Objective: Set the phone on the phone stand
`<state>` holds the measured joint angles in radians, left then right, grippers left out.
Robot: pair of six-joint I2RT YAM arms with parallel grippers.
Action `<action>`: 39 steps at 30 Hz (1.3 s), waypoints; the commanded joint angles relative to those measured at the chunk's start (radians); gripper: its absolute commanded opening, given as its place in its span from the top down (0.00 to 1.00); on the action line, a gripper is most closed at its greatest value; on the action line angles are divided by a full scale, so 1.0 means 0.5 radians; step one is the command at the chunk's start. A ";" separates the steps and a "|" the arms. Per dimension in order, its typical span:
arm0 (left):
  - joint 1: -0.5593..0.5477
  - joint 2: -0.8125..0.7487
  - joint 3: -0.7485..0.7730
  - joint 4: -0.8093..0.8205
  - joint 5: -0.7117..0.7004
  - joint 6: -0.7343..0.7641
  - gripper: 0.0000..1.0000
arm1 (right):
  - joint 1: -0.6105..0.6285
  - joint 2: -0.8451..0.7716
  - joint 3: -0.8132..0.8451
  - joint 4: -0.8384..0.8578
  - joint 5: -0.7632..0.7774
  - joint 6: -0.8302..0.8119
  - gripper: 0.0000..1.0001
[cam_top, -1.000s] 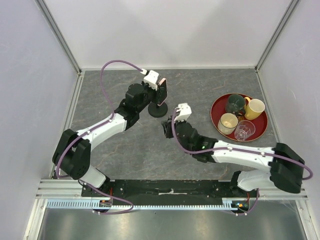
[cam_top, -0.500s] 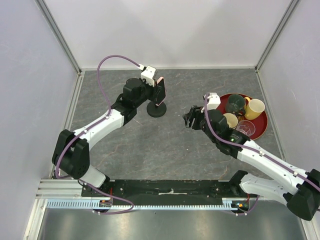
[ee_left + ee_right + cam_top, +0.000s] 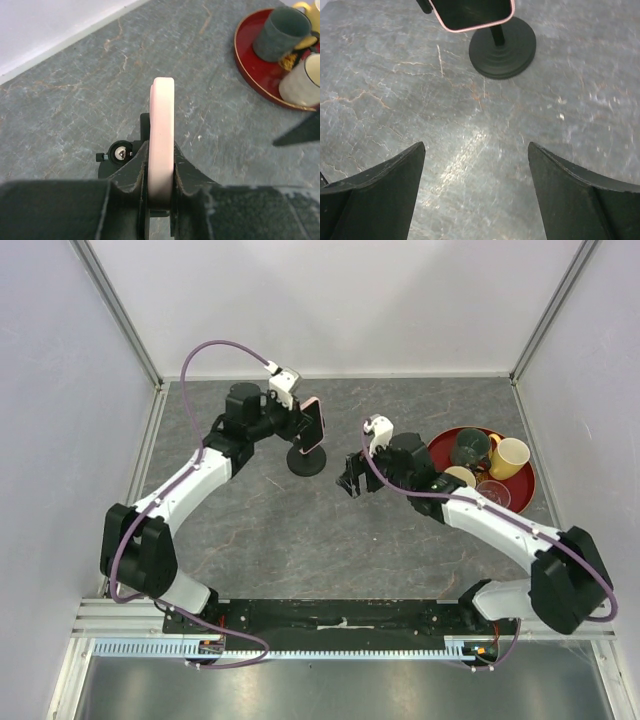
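Grey stone-patterned desk (image 3: 250,530), pale walls (image 3: 350,300) all round. Left jaws pinch the pink phone (image 3: 162,125) edge-up, right at the top of the black stand (image 3: 502,47); seated or not, can't tell. Right jaws gape wide over the desk nearby. Further right, a red tray (image 3: 427,455) holds a dark cup (image 3: 468,448), yellow cup (image 3: 510,456), cream cup (image 3: 457,483) and clear glass (image 3: 490,499).

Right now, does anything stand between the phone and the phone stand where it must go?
Nothing visible does. The left end effector holds the phone directly over the phone stand. The red tray sits well off to the right.
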<state>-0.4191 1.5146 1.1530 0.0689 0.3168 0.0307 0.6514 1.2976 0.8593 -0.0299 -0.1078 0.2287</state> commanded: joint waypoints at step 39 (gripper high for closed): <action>0.507 -1.109 -0.671 -0.009 0.615 -0.313 0.05 | -0.395 1.553 1.608 -0.023 -1.990 -0.967 0.77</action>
<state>-0.1734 0.9722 0.8154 -0.0101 0.5854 -0.0750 0.4477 2.0769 1.6630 -0.0948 -1.0241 -0.2684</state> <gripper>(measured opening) 0.951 0.363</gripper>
